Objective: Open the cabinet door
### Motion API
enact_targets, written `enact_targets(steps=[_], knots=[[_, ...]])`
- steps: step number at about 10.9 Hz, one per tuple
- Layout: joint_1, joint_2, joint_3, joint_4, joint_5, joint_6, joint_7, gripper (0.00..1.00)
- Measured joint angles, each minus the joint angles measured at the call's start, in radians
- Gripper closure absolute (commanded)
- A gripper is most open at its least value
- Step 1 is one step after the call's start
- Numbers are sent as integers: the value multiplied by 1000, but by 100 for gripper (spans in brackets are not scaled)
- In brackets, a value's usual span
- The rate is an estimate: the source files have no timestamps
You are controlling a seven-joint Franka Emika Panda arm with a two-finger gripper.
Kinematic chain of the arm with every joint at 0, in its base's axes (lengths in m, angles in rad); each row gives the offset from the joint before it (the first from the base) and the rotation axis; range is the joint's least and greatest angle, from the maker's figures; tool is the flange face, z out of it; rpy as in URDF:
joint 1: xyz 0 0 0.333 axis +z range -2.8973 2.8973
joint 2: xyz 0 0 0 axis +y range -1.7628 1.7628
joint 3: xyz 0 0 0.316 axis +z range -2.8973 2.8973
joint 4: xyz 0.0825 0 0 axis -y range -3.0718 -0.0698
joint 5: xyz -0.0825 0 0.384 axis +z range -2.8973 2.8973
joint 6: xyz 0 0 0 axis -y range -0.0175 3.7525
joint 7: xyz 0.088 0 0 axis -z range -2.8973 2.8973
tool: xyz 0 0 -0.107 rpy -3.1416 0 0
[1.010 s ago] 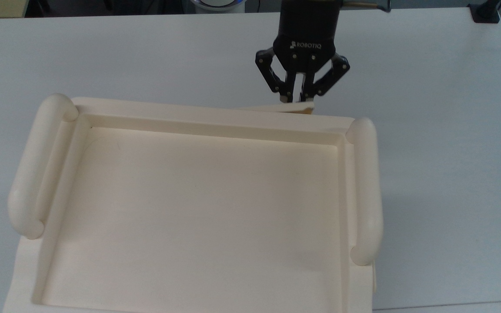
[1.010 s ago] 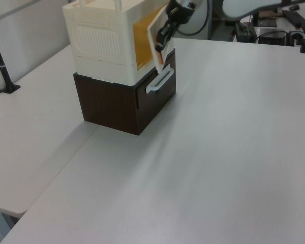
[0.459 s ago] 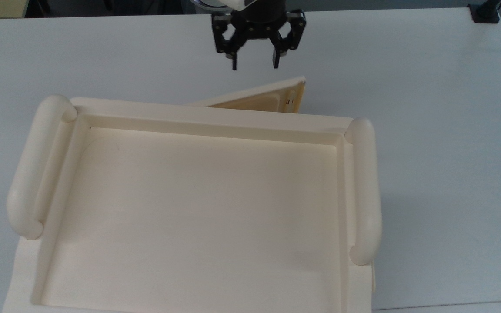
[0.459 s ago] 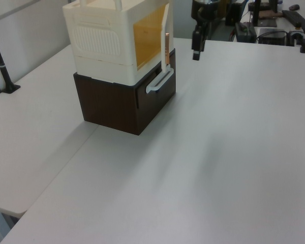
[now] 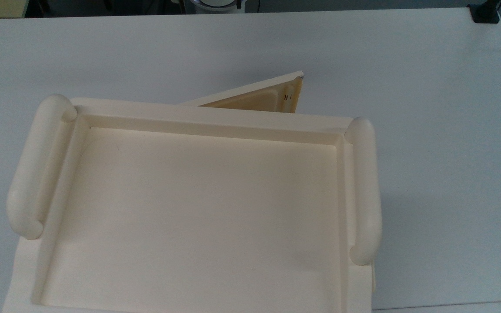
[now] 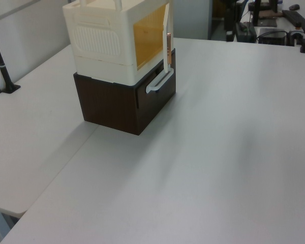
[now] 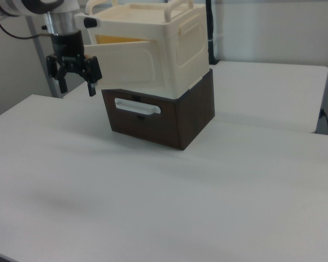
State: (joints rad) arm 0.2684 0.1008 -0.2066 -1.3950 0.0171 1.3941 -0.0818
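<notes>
Hanging open-fingered and empty, gripper (image 7: 74,76) sits clear of the cabinet door (image 7: 119,66), which stands ajar just beside it on the cabinet (image 7: 172,41); looks like release after swing-out.

The claw (image 7: 74,76) hangs downward, fingers spread apart, empty.

No text, label or number can be read anywhere.
</notes>
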Motion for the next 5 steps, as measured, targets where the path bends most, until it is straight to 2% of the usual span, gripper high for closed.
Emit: enact_targets(steps=[3,5], knots=[[-47,-47,-1,-5,0,-45,0,0],[-67,-48,-1,-8,-1,-42,74,0]])
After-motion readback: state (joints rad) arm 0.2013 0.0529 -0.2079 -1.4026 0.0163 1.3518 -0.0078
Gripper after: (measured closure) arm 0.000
